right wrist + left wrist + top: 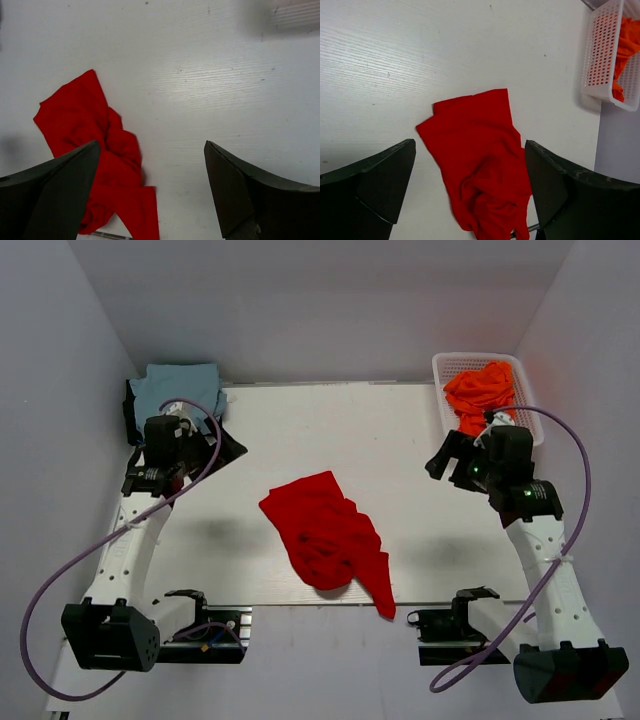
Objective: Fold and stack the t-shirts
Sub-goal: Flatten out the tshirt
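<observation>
While my left claw (470, 145) and right claw (151, 145) hung open, empty, the red t-shirt (325, 535) lay crumpled left of the basket (445, 365), orange t-shirts (480, 390) inside it; only the light blue t-shirt (180, 388), farther left, looked folded.

This looks like a robotics lab, set up as a small enclosed test cell. A white table (330, 430) with a faint wood grain is boxed in on three sides by plain pale walls (320, 300). Two white-and-black robot arms, the left arm (125, 540) and the right arm (550, 550), are fixed at its near edge, each trailing a loose purple cable (588, 480). Everyday things (a crumpled red t-shirt (325, 530), a light blue t-shirt and a white mesh basket (445, 370) of orange cloth) lie on that bare work surface
</observation>
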Action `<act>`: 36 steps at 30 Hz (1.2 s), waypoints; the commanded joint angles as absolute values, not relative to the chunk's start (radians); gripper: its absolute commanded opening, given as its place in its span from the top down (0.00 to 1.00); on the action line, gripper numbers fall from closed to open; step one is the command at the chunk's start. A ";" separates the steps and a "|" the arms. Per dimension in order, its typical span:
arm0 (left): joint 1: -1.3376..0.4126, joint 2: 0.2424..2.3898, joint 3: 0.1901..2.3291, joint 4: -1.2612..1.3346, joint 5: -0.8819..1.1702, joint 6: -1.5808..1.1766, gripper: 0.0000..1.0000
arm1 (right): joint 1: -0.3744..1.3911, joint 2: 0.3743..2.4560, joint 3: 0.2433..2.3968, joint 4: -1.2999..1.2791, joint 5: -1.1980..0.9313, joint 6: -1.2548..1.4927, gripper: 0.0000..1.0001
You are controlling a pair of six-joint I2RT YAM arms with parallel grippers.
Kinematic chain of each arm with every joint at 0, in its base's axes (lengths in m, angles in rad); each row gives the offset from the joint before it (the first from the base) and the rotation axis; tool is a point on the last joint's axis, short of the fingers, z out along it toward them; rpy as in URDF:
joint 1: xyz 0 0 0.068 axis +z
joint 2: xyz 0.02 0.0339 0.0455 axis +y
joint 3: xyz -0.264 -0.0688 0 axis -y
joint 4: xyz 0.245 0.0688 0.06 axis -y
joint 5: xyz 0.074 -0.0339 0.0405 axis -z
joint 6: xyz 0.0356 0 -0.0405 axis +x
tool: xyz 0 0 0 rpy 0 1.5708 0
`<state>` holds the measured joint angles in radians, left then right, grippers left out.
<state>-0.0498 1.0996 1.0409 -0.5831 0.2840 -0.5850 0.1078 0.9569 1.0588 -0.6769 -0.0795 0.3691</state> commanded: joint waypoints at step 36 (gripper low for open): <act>-0.294 1.756 0.933 -0.467 0.099 -0.614 0.97 | 0.972 1.112 0.575 -0.646 0.011 0.675 0.10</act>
<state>-0.2745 1.7306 0.9958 -0.4706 0.0929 -0.6220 0.9421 1.1004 0.6128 -0.6567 0.0338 0.6197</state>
